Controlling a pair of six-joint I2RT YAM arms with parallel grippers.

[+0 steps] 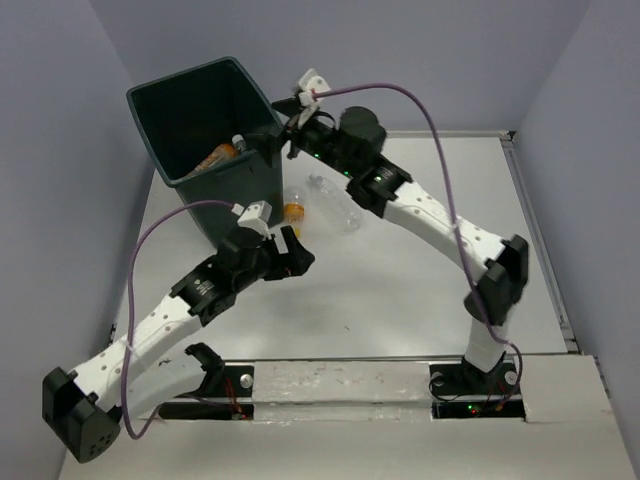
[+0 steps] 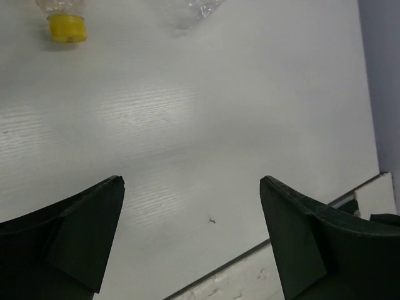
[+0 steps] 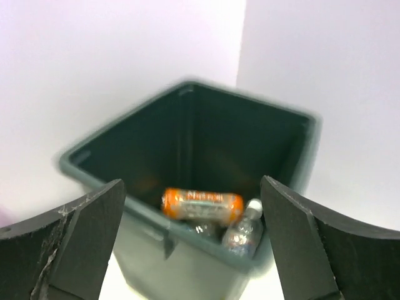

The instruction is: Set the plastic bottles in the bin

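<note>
- At the far left of the table (image 1: 400, 300) stands the bin (image 1: 195, 115), looking a little tipped. Inside it lie an orange-labelled bottle (image 3: 201, 204) and, beside it, a white-capped bottle (image 3: 244, 232).
- The right gripper (image 1: 282, 135) hangs at the bin's right rim, jaws spread wide with nothing between them.
- The left gripper (image 1: 298, 252) sits nearer, just right of the bin's base, fully open and empty too.
- Two bottles are not yet in: a yellow-capped bottle (image 1: 293, 208) close against the bin's wall, and a clear crumpled bottle (image 1: 338, 205) just to its right.
- My worry is the bin. The right arm is very close to its rim, so a nudge while pulling away could rock it or shift it.
- The yellow-capped bottle lies tight to the wall, so a finger may jam against the bin when reaching for it.
- The clear crumpled bottle could roll, or squash and slip out of a pinch.
</note>
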